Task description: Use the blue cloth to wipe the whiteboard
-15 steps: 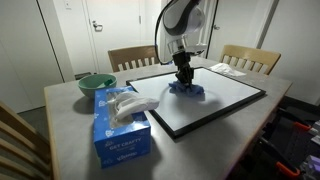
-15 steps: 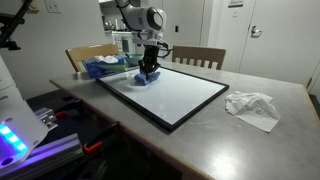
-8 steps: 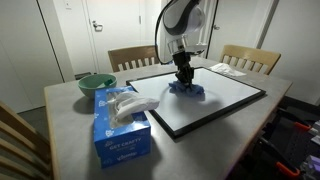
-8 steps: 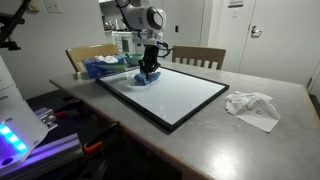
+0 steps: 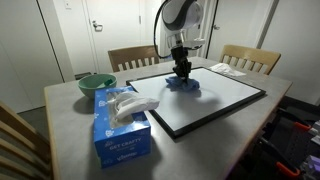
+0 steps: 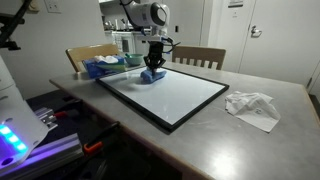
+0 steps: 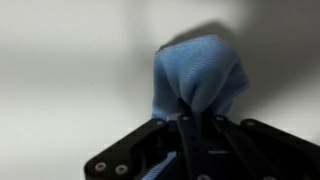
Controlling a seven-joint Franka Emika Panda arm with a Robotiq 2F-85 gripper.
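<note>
**Visitor:** What are you holding?

**Me:** My gripper [image 7: 195, 112] is pinched tight on the blue cloth [image 7: 200, 72]. The wrist view shows the fabric bunched up between my fingers, with the whiteboard [image 7: 70, 60] directly beneath.

**Visitor:** Where is that on the board?

**Me:** In both exterior views the cloth [image 5: 182, 84] sits near the middle of the board's far side. Part of the whiteboard [image 6: 185, 98] stretches away towards the crumpled paper [image 6: 252, 105].

**Visitor:** So which step is this?

**Me:** I judge it to be the wiping itself, with most of the surface not yet covered. The cloth's underside seems to meet the board, though I cannot tell how firmly.

**Visitor:** And next?

**Me:** A level sweep across the open white area. That calls for steady downward pressure and the grip held shut. I should stop short of the black frame, so the fabric does not snag or pull free.
</note>
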